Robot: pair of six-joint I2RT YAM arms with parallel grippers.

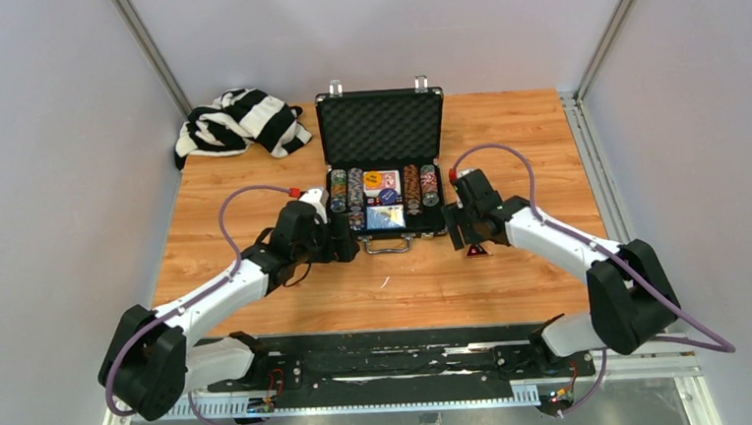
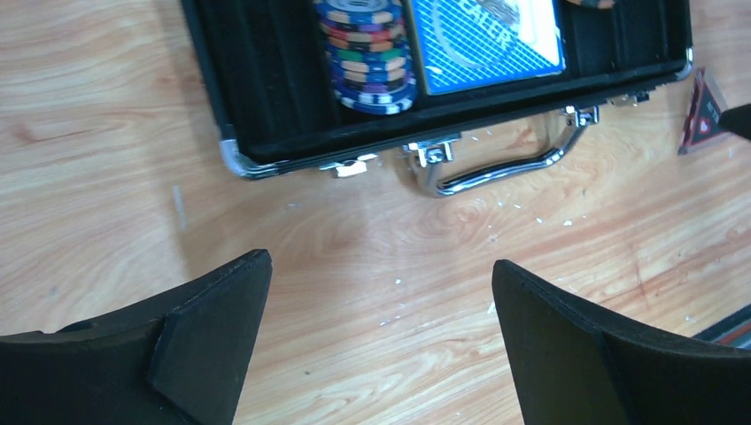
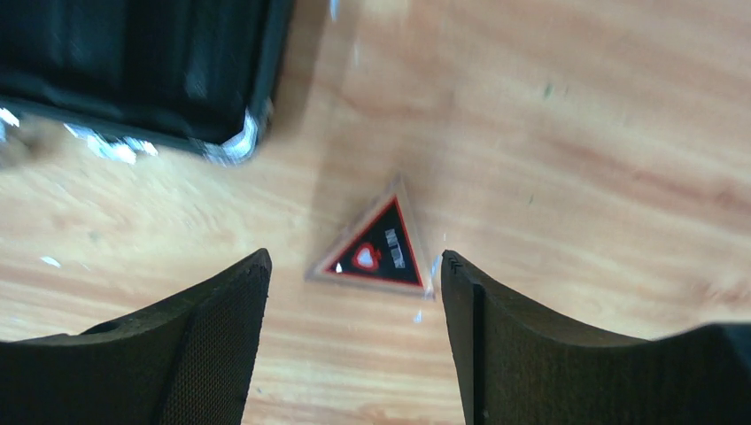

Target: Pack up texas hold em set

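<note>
- Two grippers hang over the wood on the near side of the case, and neither holds anything. The left gripper [image 2: 379, 266] has its jaws spread wide above the bare table [image 1: 406, 289], at about 7 o'clock of the briefcase [image 1: 380, 128]. The right gripper [image 3: 354, 258] has its jaws parted at about 4 o'clock.
- One loose piece looks like the step in hand. A flat triangular token [image 3: 376, 252], black with a red border and a heart, lies on the wood below the right jaws, just off the case's near right corner.
- Thin and flat, it will likely resist lifting. I would lower straight down until the pads [image 3: 212, 328] brush the wood, set one pad against a straight side and the other on the opposite corner, then close slowly.
- Keep the descent clear of the metal corner at 10 o'clock of the token in the wrist view.
- Inside the open tray, the poker chips [image 2: 367, 53] sit in rows beside the blue card deck [image 2: 487, 40]. The silver handle [image 2: 496, 173] lies flat at 6 o'clock.
- Much is unclear. The right wrist view is smeared, so the token's thickness and small print cannot be read. The round pieces above the deck are too small to identify, and no dice show.
- Farthest off, the striped cloth [image 1: 238, 122] lies at 10 o'clock of the case.
</note>
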